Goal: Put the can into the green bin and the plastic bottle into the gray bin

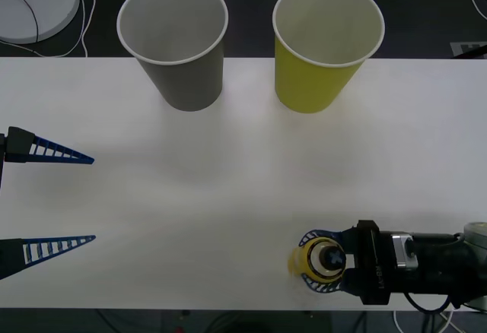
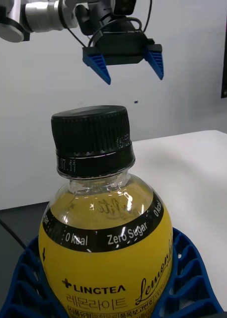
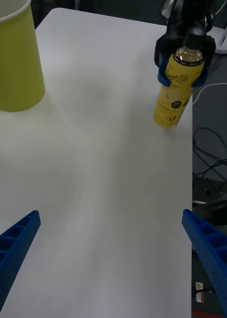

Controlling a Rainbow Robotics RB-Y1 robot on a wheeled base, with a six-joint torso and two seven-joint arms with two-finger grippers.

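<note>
A plain white rectangular table [image 1: 228, 196] carries a gray paper cup [image 1: 186, 74], a yellow-green paper cup [image 1: 316, 82] and a yellow plastic bottle [image 3: 175, 94].

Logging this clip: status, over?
Right gripper shut on plastic bottle, near table edge. Left gripper open, idle. Gray bin unobstructed.
</note>
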